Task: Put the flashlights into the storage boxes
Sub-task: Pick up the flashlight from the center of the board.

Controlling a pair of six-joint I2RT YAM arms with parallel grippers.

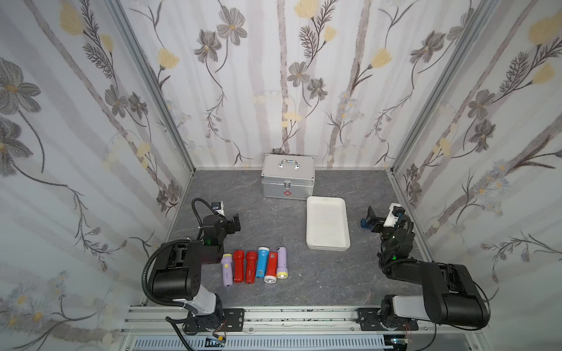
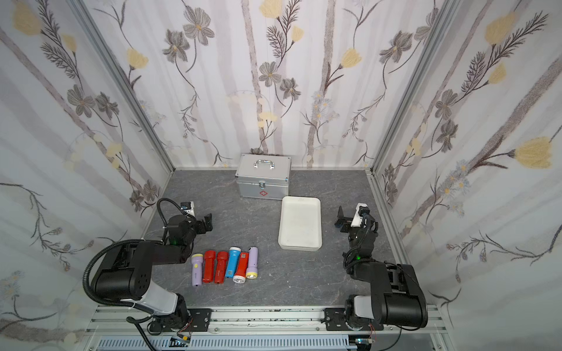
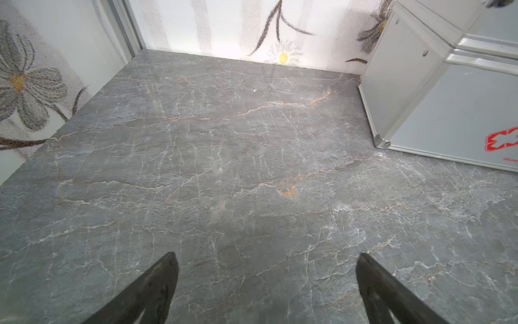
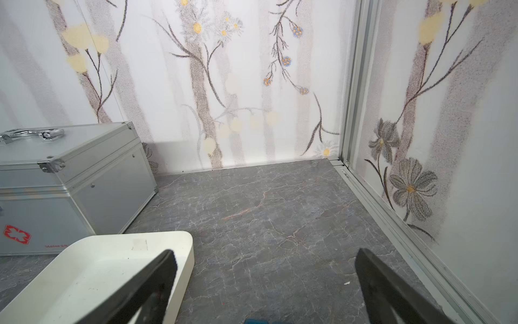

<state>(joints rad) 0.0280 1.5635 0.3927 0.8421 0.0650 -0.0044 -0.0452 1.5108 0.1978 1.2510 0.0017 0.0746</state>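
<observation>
The left gripper point(image 3: 266, 254) is held with its jaws spread wide and nothing gripped, above bare grey tabletop point(image 3: 224, 168). The six flashlights point(image 1: 254, 267) are laid side by side in a tight row behind it, close beside its arm. The right gripper point(image 4: 265, 250) is likewise spread wide, with nothing gripped. The white tray point(image 1: 327, 225) is set just beside it, toward the left gripper. A silver case point(image 1: 287, 179) is stood ahead of both grippers, beyond the tray.

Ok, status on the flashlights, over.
Left gripper open, empty. Right gripper open, empty. Six flashlights in a row on table, none in tray. Case behind tray, not in the way.
</observation>
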